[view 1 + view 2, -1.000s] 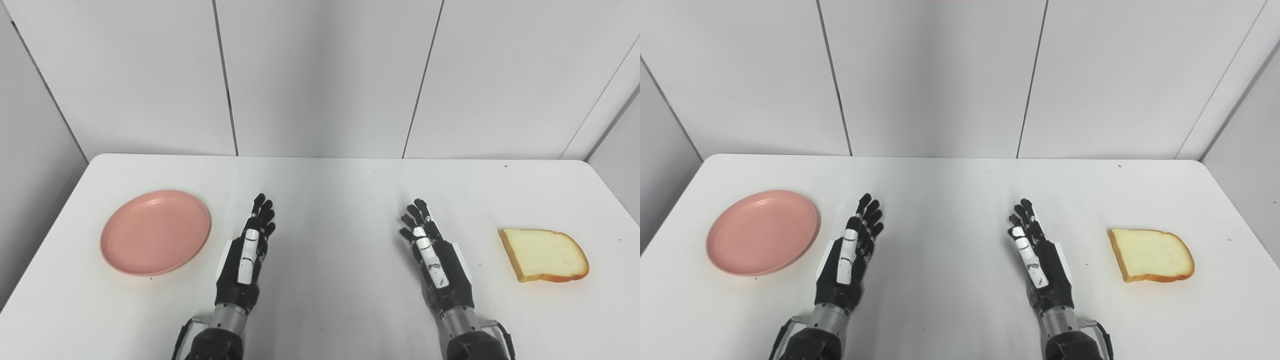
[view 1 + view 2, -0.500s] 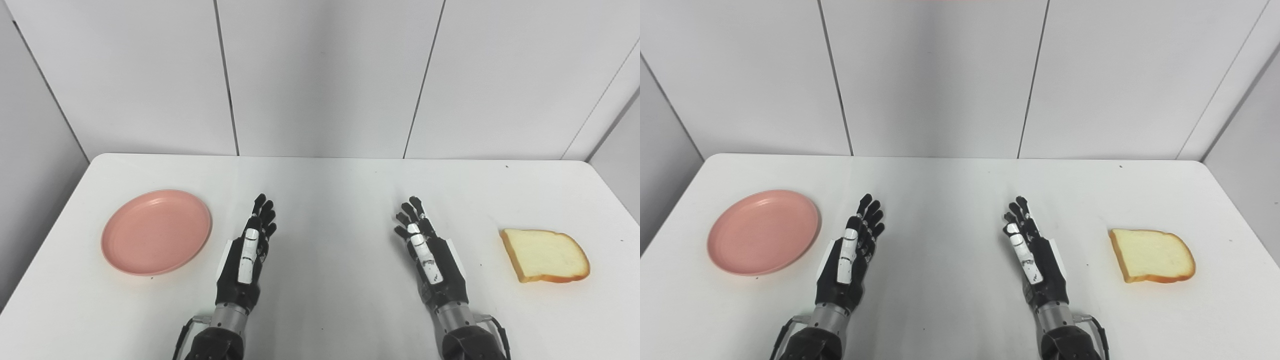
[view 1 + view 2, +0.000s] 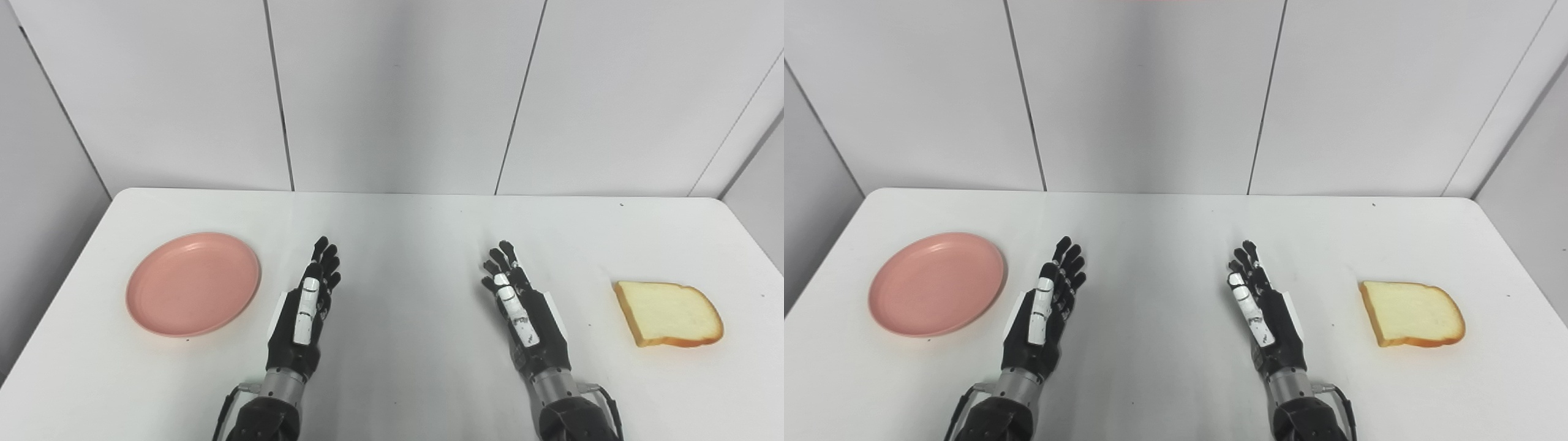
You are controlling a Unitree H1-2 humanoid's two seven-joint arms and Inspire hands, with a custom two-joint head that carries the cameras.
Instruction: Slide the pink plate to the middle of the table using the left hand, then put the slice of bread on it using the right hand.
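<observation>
A pink plate (image 3: 193, 283) lies flat and empty on the left side of the white table (image 3: 398, 226). A slice of bread (image 3: 669, 313) with a brown crust lies flat on the right side. My left hand (image 3: 303, 312) is open, fingers stretched forward, edge-on to the table a little right of the plate and apart from it. My right hand (image 3: 520, 309) is open the same way, well left of the bread and not touching it. Both hands hold nothing.
The table's rounded far edge (image 3: 398, 192) meets a grey panelled wall (image 3: 392, 92). Bare tabletop lies between the two hands. The table's left and right edges run close to the plate and the bread.
My right hand has shifted slightly left and forward. The camera has drifted a little, so the whole picture sits slightly further right. Plate, bread and left hand have not moved.
</observation>
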